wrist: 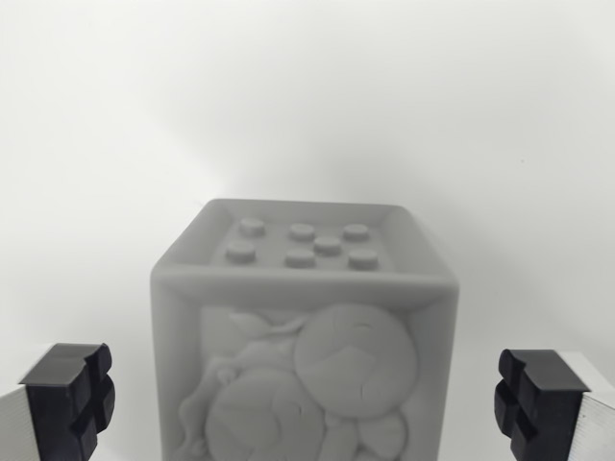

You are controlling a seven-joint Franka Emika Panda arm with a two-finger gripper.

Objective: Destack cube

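Hidden: lower part of cube [304, 331] cut off by bottom edge; whatever sits under it out of sight, so stack not confirmable.
Blur: relief on near face soft, round shapes only, subject hard to make out.
Gripper body: out of frame; only black pads [69, 399] with pale finger backing visible in bottom corners, both cropped.
Cube: pale grey, centre of wrist view, low in frame, upright, top face tilted into sight.
Top face: seven small round studs in a recessed panel, raised rim around it.
Near face: framed panel with embossed rounded forms, one large disc at upper right.
Bench: plain white [307, 106], no visible seam between surface and background.
Edges: cube's rounded corners clear on left and right; far rim sharp against white.
Room: bare white gap on each side between cube and pads; wide free space behind.
Gripper [307, 399]: spread wide, gripping nothing.
Relation: cube lies between the pads, roughly midway, touching neither; pads level with its lower half.
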